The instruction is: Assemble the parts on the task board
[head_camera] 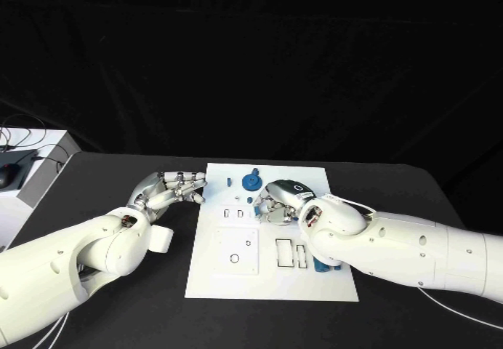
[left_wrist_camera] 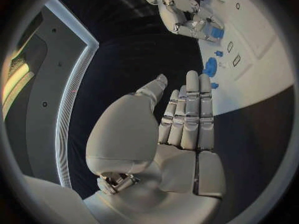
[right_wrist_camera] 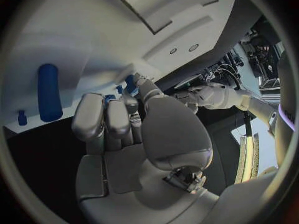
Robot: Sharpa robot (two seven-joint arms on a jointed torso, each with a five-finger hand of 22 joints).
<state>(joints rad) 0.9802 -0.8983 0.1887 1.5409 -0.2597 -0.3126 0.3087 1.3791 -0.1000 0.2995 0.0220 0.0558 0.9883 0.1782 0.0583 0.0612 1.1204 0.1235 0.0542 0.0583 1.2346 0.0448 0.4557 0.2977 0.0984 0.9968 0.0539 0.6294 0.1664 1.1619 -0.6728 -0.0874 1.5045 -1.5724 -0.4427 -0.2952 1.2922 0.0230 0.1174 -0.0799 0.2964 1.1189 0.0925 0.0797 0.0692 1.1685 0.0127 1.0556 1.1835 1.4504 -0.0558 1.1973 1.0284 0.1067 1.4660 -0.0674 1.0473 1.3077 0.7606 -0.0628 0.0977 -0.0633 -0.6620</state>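
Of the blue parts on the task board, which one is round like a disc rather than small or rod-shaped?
The blue disc-shaped part near the far edge of the task board, between the left hand and the right hand. The other blue parts are smaller or elongated.

White task board (head_camera: 236,283) on black table (head_camera: 126,171). Blue parts: round gear-like disc (head_camera: 251,181), long cylinder (right_wrist_camera: 49,91), small peg (right_wrist_camera: 22,117), block (head_camera: 326,267) at board's right edge. Silver left hand (head_camera: 171,188) and right hand (head_camera: 283,199), on white arms.
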